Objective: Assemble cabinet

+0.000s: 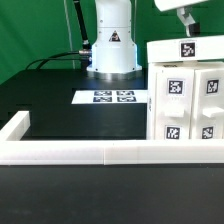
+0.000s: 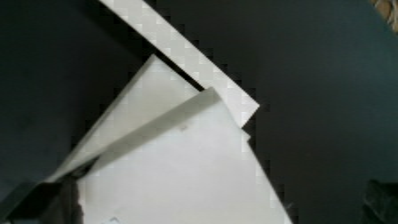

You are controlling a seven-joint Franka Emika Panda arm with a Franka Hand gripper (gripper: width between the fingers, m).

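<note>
Black tabletop [image 1: 45, 105] bears the 4-tag marker board [image 1: 112, 97] beside tagged cabinet [image 1: 188, 95].

white rounded arm base [image 1: 110, 50] w/ black triangle sticker [image 1: 115, 38]; black cables [image 1: 66, 55] off its side; gripper [image 2: 210, 205] fingers [image 2: 36, 200] dark grey, blurry.

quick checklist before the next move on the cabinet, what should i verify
1. Cabinet stands at the exterior view's right, behind the border rail: ok.
2. Its front markers are readable: ok.
3. Gripper is above the cabinet: ok.
4. Gripper open or shut: open.
5. Which part the white panel in the wrist view is: cannot tell.
6. Marker board lies flat and uncovered: ok.
</note>
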